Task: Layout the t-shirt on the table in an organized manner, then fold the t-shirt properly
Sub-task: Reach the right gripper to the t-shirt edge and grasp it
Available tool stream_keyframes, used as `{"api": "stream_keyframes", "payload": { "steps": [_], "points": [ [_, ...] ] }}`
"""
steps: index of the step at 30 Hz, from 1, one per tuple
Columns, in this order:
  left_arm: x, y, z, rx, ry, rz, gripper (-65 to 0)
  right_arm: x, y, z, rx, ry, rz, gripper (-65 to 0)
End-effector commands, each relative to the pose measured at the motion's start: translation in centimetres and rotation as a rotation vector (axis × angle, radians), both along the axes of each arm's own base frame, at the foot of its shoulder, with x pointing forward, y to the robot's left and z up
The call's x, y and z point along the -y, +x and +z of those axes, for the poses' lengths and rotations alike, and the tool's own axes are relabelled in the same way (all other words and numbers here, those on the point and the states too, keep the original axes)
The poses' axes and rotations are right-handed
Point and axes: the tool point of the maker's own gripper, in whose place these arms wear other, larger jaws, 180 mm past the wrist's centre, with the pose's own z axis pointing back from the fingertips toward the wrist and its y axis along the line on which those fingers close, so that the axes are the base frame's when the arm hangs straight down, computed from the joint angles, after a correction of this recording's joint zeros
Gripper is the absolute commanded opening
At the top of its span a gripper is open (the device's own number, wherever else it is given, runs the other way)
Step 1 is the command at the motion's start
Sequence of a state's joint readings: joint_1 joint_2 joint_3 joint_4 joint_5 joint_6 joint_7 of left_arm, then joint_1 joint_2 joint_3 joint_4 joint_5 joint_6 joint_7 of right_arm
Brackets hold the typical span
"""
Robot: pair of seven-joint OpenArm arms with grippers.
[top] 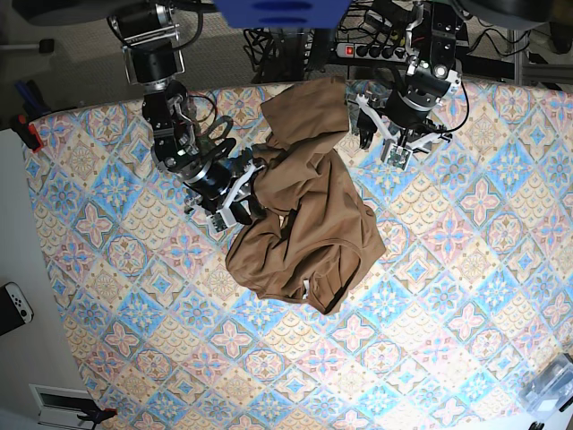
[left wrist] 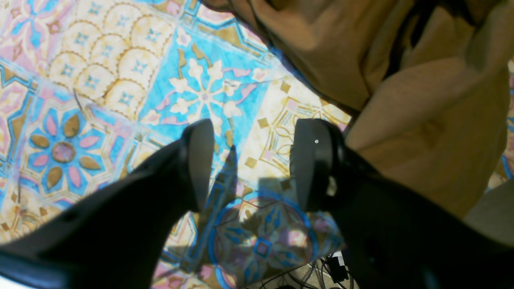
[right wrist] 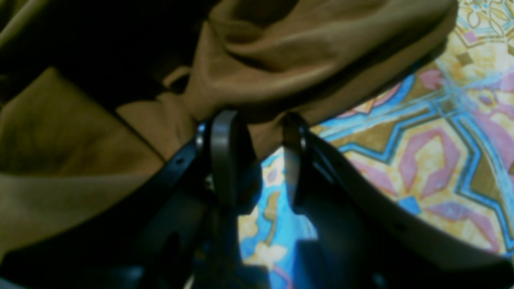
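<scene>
Lying crumpled on the bench [top: 466, 269]: one t-shirt [top: 304, 215], long axis upper-centre to lower-centre. Right gripper [right wrist: 257, 132] is at its edge, still partly open; left gripper [left wrist: 253, 160] apart, empty.

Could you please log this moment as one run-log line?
t-shirt: crumpled on table, not laid out | right gripper: part open at t-shirt edge | left gripper: open, empty, beside t-shirt
</scene>
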State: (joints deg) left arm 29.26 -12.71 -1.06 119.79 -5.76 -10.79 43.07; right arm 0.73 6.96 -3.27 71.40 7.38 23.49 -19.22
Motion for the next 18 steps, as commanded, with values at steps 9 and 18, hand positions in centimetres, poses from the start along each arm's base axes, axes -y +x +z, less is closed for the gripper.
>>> {"api": "stream_keyframes", "payload": {
  "steps": [9,18],
  "points": [
    [0.0,0.4,0.7,0.03,-0.001,-0.002,-32.7,2.6,3.5,5.9,0.091,0.026,-0.128,-34.0],
    [0.1,0.3,0.7,0.029,-0.002,-0.004,-32.7,0.0,2.8,5.6,0.007,0.114,-0.125,-27.1]
  ]
}}
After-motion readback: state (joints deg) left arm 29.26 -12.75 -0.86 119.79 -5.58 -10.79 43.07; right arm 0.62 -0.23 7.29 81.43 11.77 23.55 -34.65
